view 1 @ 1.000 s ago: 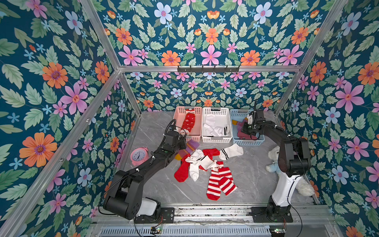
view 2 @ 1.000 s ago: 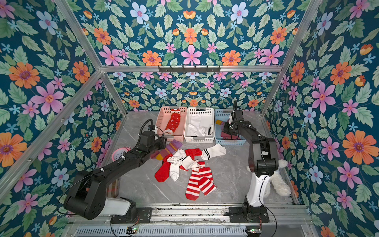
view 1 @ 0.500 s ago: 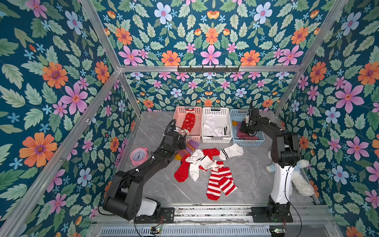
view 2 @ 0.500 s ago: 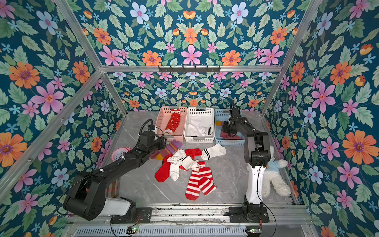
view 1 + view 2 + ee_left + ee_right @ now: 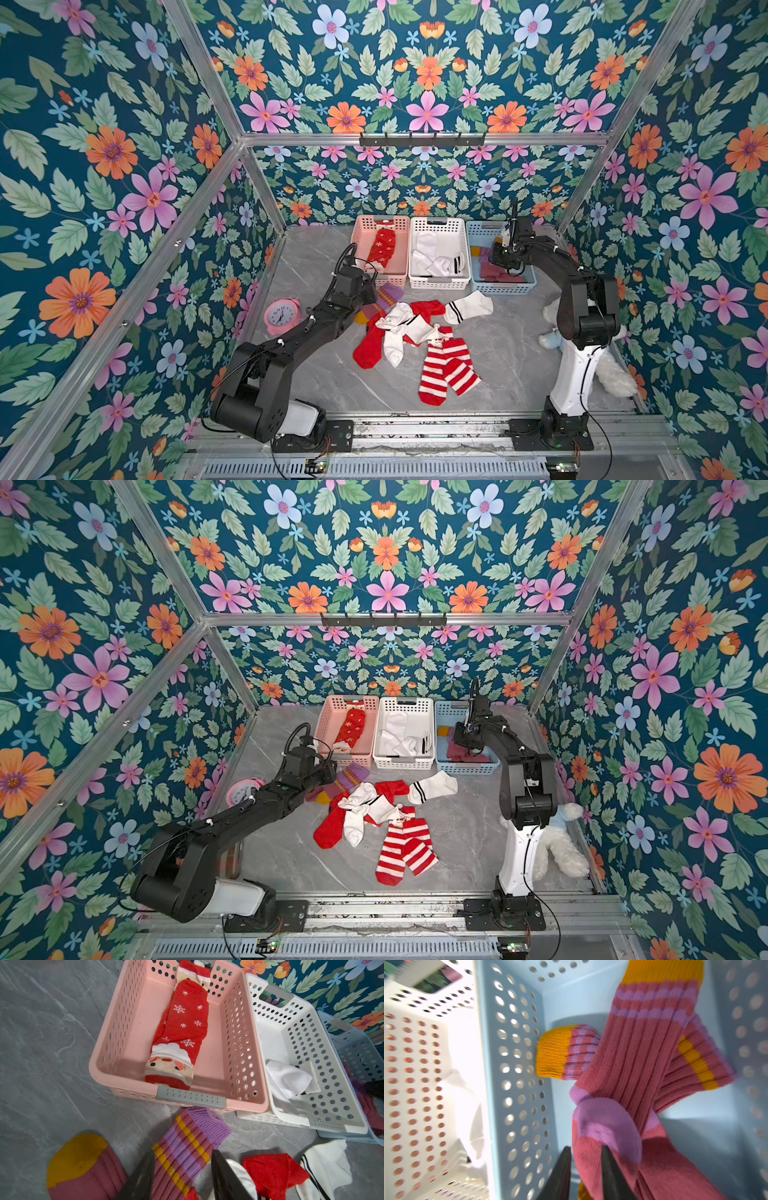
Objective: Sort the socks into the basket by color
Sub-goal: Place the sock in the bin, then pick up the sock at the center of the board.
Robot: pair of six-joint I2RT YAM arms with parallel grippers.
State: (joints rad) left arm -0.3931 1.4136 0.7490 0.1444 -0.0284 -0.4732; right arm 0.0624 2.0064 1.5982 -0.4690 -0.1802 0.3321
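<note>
Eight or so socks lie unsorted on the table (image 5: 511,353), all on the near side of the white basket (image 5: 439,284). Well in front of that basket, two striped socks (image 5: 446,370) overlap. Closer to it, a red sock (image 5: 368,349) tangles with crumpled white socks (image 5: 395,345). A banded white sock (image 5: 467,307) lies just before its front rim.

A maroon-purple sock (image 5: 187,1147) sits near its pink-side corner. The left gripper (image 5: 184,1151) hangs over it, jaws about half apart and straddling the ribbed leg; I can't see them squeezing.

On one side of the white basket, touching it, the pink basket (image 5: 359,232) holds only a Santa sock (image 5: 384,247). The white basket has a few folded whites (image 5: 428,253). On its other side, the blue basket (image 5: 503,289) holds maroon socks (image 5: 643,1053). The right gripper (image 5: 586,1147) is down inside, jaws slightly parted, nothing clearly pinched.

I'd call it under half done.

Bare table lies in front of the blue basket toward the plush bear (image 5: 611,370). The pink clock (image 5: 281,313) crowds the opposite flank, and the wall rises just behind the basket.
</note>
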